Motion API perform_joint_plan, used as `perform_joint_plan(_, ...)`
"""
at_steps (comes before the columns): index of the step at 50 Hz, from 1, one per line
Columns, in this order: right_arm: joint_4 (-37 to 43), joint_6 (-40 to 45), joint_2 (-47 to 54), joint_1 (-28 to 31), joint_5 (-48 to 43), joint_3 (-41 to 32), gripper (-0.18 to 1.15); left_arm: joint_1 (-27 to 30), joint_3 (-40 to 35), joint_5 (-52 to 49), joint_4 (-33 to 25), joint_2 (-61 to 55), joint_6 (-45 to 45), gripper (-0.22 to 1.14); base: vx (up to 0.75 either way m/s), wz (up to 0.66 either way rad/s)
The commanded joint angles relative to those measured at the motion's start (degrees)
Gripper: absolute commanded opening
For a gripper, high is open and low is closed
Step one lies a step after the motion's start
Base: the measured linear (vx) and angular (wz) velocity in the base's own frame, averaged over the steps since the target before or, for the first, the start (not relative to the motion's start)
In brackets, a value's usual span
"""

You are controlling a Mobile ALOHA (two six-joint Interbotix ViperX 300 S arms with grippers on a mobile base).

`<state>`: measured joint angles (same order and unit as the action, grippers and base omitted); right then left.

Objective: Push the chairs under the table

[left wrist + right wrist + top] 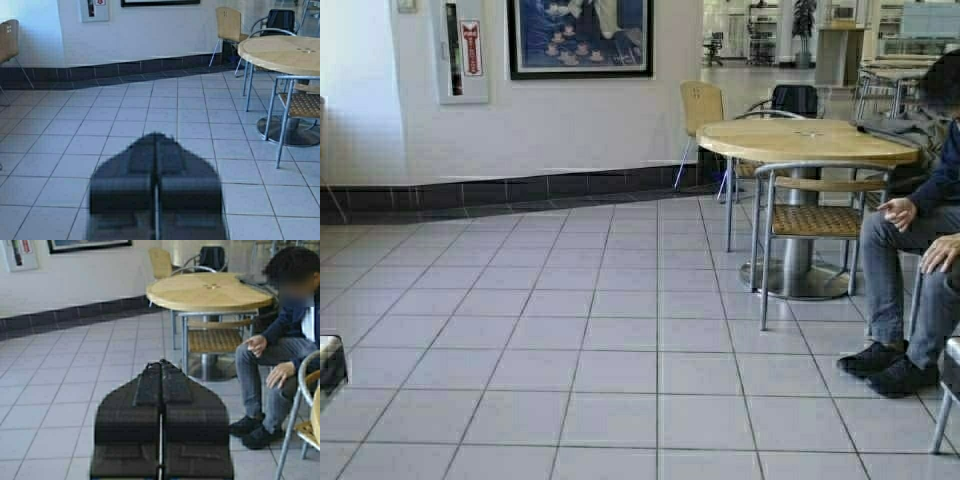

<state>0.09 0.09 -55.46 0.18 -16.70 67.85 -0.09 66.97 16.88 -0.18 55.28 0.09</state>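
Here both claws are pressed together over the tiled floor [570,360]: left claw [156,137], right claw [161,365]. 1 tan chair [701,108] stands by the wall behind the round tabletop [807,140] (a seated person [910,270] is beside it); the long tabletop is not in view

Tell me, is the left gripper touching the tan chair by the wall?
Apart. In the left wrist view the shut left gripper hangs over bare floor tiles, and the tan chair stands far off by the wall, with many tiles between them.
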Motion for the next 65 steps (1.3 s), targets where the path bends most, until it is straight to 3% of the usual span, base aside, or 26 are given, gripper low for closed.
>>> perform_joint_plan(1,-0.18,1.32,0.18,0.79,0.62,0.00,0.01,-0.79,0.97,-0.09,0.09,-0.44,0.18,-0.01,0.00,0.00)
perform_joint_plan(65,-0.18,1.41,-1.49,-0.53,1.58,0.00,0.04,-0.79,1.23,-0.18,0.00,-0.70,-3.25,0.02,0.16,-0.01)
